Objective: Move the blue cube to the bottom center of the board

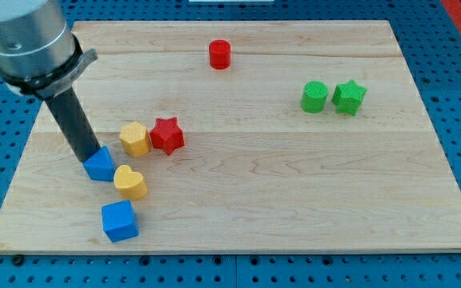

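Note:
The blue cube (119, 221) lies near the view's bottom left of the wooden board (294, 184). My tip (86, 159) is at the upper left edge of a second blue block (100, 165), a wedge-like shape, and seems to touch it. That puts the tip above and slightly left of the blue cube, with a yellow heart (130, 182) between them to the right.
A yellow hexagonal block (135, 138) and a red star (167, 134) sit just right of my tip. A red cylinder (219, 54) stands near the view's top. A green cylinder (314, 97) and a green star (349, 97) sit at the right.

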{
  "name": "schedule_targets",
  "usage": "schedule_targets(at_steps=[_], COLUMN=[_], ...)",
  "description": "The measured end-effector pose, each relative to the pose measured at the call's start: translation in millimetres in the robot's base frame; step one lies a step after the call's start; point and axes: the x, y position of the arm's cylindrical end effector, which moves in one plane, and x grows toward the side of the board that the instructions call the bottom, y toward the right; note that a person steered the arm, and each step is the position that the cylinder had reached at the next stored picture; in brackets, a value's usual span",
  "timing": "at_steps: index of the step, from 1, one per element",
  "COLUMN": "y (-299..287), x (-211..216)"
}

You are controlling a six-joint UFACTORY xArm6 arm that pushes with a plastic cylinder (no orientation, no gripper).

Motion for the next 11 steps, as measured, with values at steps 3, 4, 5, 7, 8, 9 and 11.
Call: schedule_targets(at_steps=[3,4,5,7,8,9,11], y=[-31.9,-29.9,-27.0,68.6,127.2,162.8,128.6], x=[22.2,54.5,91.8,94.9,94.3,94.3,118.0])
